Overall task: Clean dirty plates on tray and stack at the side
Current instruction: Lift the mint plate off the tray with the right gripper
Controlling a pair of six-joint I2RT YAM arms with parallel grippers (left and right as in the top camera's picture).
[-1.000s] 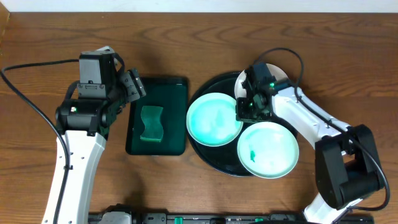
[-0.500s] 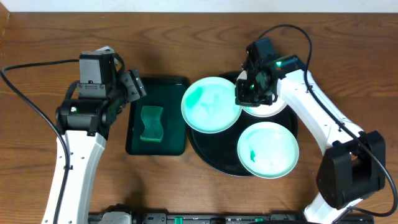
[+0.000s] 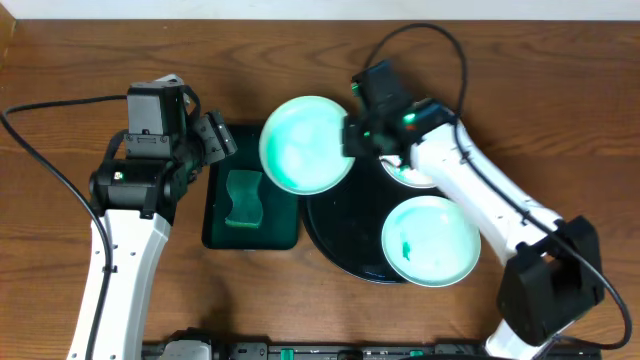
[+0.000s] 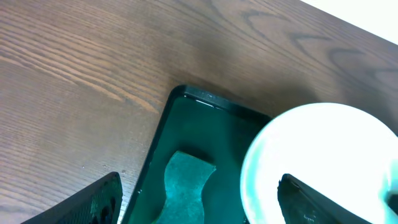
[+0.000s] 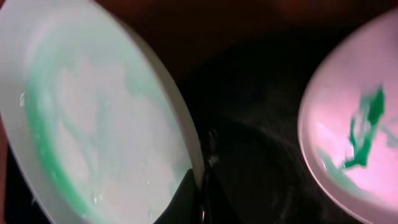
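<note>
My right gripper (image 3: 352, 137) is shut on the right rim of a pale mint plate (image 3: 305, 145) and holds it in the air, over the black tray's (image 3: 340, 238) left edge and the green tray's corner. In the right wrist view the plate (image 5: 93, 112) is tilted, with green smears, pinched at the gripper (image 5: 200, 186). A second mint plate (image 3: 430, 240) with a green smear lies on the tray. A white plate (image 3: 418, 174) shows partly under my right arm. My left gripper (image 3: 215, 140) stands open, with nothing between its fingers, above a wavy green sponge (image 4: 183, 186).
A dark green rectangular tray (image 3: 282, 225) holds the sponge (image 3: 243, 197) to the left of the black tray. Bare wooden table (image 3: 300, 60) lies behind and to the far left. Cables trail from both arms.
My right arm has lifted the mint plate off the black tray and carried it left and toward the back. The left arm has not moved.
</note>
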